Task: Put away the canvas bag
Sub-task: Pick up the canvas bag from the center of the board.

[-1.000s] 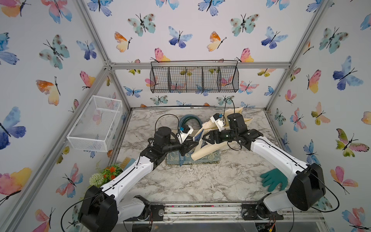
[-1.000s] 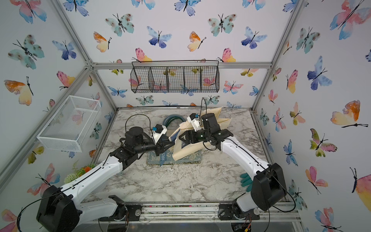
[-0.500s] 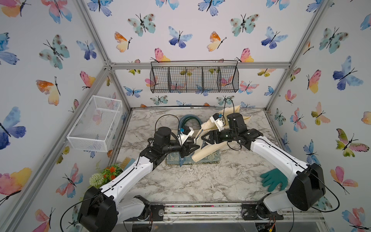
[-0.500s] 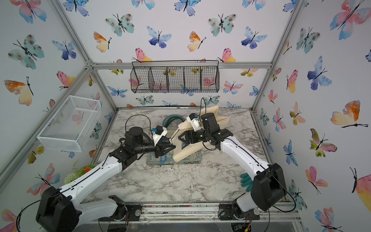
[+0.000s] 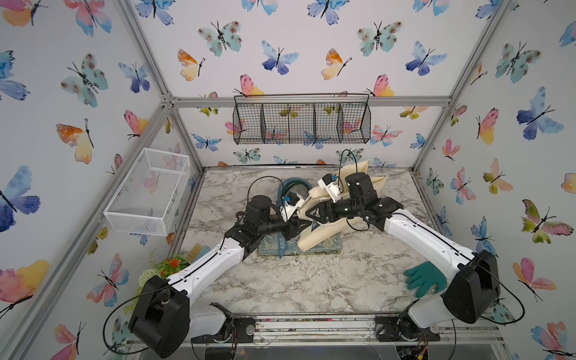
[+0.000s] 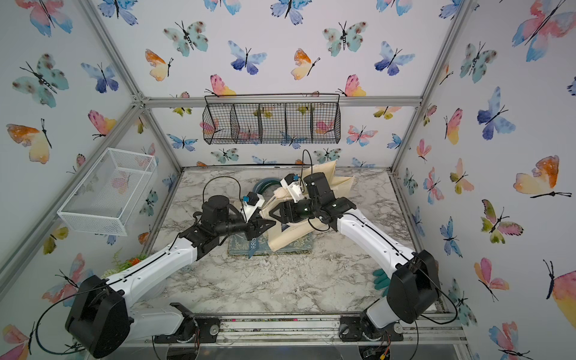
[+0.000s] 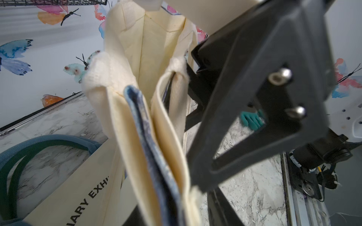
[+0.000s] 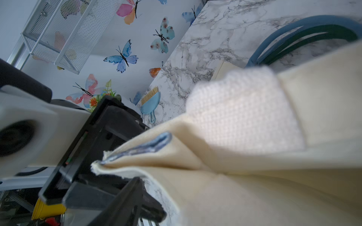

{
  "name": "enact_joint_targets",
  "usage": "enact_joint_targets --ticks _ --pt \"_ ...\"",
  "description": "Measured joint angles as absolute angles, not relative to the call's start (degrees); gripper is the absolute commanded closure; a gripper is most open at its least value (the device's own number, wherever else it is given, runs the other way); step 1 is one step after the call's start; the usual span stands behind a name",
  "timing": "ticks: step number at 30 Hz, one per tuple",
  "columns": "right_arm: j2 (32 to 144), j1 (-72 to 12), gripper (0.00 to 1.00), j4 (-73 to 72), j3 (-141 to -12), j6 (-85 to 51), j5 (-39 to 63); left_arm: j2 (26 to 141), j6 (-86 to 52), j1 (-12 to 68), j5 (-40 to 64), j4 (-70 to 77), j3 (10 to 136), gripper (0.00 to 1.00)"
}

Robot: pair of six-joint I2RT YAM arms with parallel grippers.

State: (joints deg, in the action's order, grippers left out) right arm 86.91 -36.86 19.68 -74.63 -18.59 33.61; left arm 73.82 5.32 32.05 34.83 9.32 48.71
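Left hand (image 5: pixel 303 224) nearer right hand (image 5: pixel 313 215), canvas bag (image 5: pixel 318 239) rim between them.

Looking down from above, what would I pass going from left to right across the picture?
White wire basket → little brush → canvas bag → green glove.
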Motion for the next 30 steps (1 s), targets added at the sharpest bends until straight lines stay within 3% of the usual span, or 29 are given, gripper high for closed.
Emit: enact_joint_targets --ticks 20,24,30 --pt "87.24 -37.6 0.26 22.09 -77.73 -17.26 31.03 73.01 3.66 32.34 26.96 12.23 43.33 0.6" --pt "87.22 -37.6 0.26 22.09 -77.76 -16.91 30.55 73.01 2.35 32.38 23.53 12.16 42.89 0.84" --pt "87.22 -37.6 0.23 24.29 -78.22 -14.92 28.45 72.71 2.44 32.38 21.02 10.63 44.01 1.0"
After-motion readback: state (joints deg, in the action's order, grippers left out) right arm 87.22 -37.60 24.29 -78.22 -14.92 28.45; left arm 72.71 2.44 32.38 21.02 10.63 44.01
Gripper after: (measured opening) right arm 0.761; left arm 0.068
